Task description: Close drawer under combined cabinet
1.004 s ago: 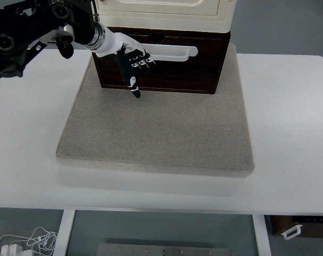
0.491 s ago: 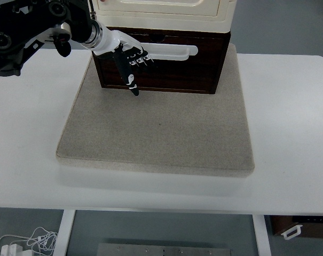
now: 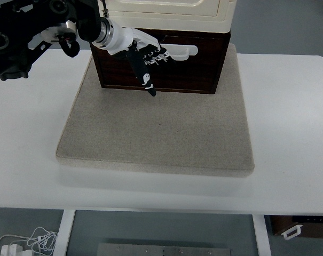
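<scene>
One drawer (image 3: 166, 66), one robot hand (image 3: 144, 56)

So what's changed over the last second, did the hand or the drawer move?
The left hand slid rightward along the dark drawer front, toward the middle of the white handle, fingers still extended and holding nothing. The drawer shows no clear shift. The cream cabinet above and the grey mat stayed put.

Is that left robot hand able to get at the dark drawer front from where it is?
Probably yes. The left robot hand is already right at the dark drawer front, beside the white handle, and nothing on the grey mat stands in the way. Actual contact can't be told from this view.
</scene>
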Robot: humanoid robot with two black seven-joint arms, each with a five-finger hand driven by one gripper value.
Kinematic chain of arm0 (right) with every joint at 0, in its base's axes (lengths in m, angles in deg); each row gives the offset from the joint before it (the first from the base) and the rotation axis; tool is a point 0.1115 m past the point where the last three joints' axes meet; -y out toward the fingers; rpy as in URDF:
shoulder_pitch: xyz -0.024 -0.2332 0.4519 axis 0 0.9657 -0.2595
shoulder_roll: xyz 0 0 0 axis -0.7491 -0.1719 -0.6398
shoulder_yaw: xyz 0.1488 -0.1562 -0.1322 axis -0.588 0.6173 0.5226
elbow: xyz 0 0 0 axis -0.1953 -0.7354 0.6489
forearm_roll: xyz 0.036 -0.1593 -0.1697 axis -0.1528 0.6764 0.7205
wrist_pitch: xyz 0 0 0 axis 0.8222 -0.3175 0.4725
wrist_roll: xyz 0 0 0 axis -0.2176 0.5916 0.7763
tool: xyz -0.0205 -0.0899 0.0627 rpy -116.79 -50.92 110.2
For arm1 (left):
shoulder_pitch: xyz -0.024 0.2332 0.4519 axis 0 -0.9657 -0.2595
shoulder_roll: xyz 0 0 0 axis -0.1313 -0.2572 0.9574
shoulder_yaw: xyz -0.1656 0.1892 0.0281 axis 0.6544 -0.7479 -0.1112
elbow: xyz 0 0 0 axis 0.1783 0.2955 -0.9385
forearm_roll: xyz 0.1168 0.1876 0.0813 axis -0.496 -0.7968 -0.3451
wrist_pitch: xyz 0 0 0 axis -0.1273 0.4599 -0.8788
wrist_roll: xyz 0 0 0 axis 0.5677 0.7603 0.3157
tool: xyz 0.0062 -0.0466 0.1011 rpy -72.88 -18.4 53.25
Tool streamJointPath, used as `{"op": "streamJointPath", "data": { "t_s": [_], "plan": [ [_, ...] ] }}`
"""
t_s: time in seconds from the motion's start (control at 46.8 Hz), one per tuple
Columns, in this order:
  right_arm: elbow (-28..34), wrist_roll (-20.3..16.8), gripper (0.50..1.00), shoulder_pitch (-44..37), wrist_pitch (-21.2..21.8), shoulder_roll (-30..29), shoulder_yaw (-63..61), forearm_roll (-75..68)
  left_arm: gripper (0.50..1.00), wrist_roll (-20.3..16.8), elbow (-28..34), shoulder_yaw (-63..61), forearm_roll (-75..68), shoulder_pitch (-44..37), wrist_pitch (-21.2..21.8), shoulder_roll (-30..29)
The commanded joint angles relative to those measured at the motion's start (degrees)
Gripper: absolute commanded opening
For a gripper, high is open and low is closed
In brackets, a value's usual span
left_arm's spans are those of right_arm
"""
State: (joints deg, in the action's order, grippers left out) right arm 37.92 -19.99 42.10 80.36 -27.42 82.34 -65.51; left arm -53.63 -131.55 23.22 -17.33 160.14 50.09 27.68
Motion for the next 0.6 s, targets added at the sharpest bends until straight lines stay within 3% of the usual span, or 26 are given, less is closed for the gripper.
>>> {"op": "streamJointPath", "data": {
  "t_s": [0.0,0.214,0.577],
  "plan": [
    [0.0,0.0,0.952,0.0,0.0,0.0,0.0,0.0,0.996,-1.2,-1.7,2.6,4.2,-1.4,0.0,0.2],
    [0.0,0.0,0.952,0.0,0.0,0.0,0.0,-0.1,0.996,-7.5,-2.5,12.0,10.4,-1.9,0.0,0.7],
    [0.1,0.0,0.952,0.0,-0.1,0.0,0.0,0.0,0.996,-16.5,3.9,34.3,21.5,-0.9,0.0,1.6]
  ]
}}
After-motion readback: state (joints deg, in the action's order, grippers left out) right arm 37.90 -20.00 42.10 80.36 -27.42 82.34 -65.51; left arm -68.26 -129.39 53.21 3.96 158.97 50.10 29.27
